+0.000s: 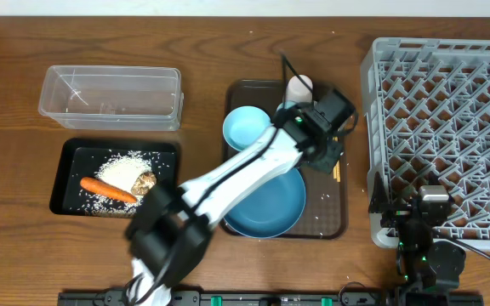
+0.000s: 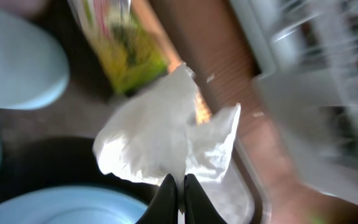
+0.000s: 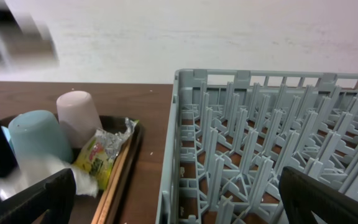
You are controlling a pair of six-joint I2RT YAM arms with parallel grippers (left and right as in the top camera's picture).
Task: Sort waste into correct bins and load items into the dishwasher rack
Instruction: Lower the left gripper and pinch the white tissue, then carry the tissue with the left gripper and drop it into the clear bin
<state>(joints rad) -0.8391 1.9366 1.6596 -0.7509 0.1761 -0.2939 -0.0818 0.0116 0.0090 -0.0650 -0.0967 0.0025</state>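
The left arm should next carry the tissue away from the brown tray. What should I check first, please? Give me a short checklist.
1. Left hand shut on the tissue: ok.
2. Tissue separate from the snack wrapper: cannot tell, the view is blurred.
3. Clear tub has room for it: ok.
4. Black tray holds only food, carrot, rice and brown lump: ok.
5. Right hand open, at the rack, away from the path to the tub: ok.

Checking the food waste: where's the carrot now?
Overhead view, left side: the carrot lies in the black tray, below the rice and beside the brown lump.
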